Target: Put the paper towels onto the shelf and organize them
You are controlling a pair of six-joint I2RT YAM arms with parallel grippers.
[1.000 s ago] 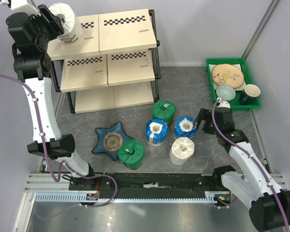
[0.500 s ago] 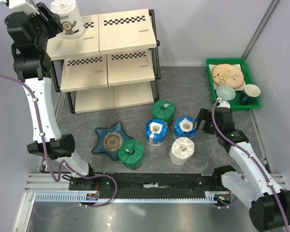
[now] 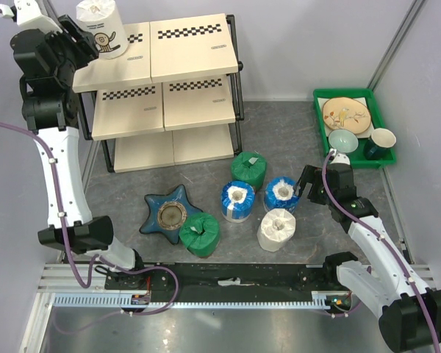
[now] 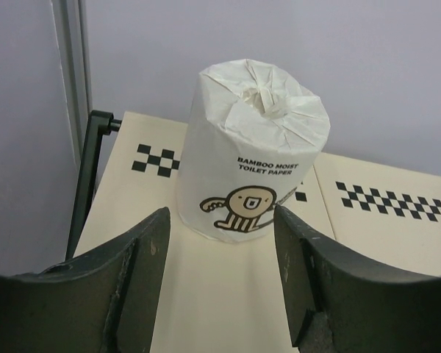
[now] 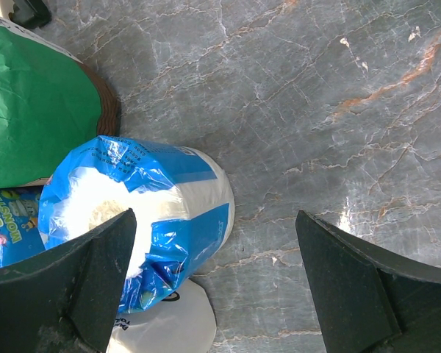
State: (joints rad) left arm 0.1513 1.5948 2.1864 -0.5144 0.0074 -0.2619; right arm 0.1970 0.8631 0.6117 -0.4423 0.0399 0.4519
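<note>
Item: left arm (image 3: 59,165) and right arm (image 3: 378,246), a matched pair. Long links in smooth white shell; joint and elbow housings in matte black, blocky with rounded corners. One purple cable (image 3: 11,123) runs outside the left arm down to its base; a similar cable (image 3: 331,208) of the same colour follows the right arm. Left gripper (image 4: 220,217) and right gripper (image 5: 213,220): broad, dark grey-black fingers (image 4: 143,257), matte, with curved inner faces. Both bases are bolted to a black plate (image 3: 235,278) fronted by a ribbed silver rail (image 3: 220,300).
</note>
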